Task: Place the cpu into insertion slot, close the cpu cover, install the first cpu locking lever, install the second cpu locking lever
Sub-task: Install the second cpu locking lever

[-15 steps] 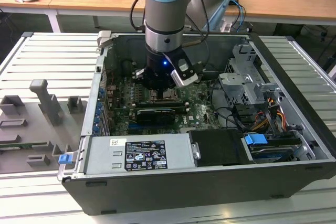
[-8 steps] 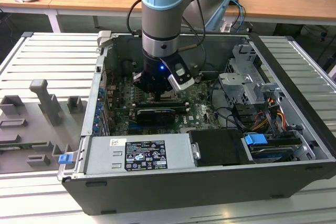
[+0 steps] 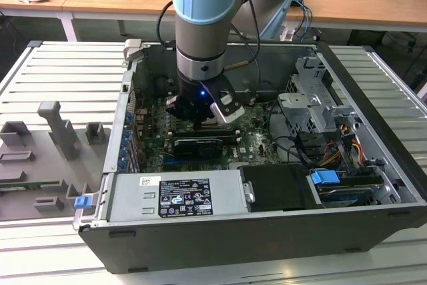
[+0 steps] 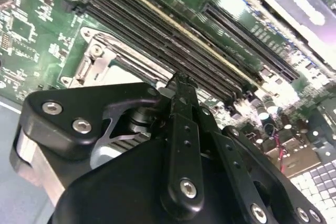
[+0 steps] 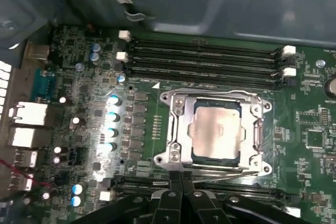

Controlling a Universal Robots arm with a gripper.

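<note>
1. Down inside the open computer case (image 3: pixel 373 165), gripper (image 3: pixel 200 121) low over the motherboard (image 3: pixel 250 139) in the exterior view.
2. Seated in the insertion slot (image 5: pixel 215 129): the cpu (image 5: pixel 216 129), silver face up.
3. Closed flat around it, the cpu cover (image 5: pixel 181 129), chip showing through its window.
4. Fingers (image 5: pixel 181 190) pressed together, nothing between them, tips at the socket's edge beside a thin locking lever (image 5: pixel 226 178).
5. Just beyond the socket, memory slots (image 5: pixel 205 59).

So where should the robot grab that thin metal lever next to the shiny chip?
Probably across the thin rod, coming straight down from above. The lever lies flat along the cpu cover edge by the gripper, with memory slots crowding its other side.
</note>
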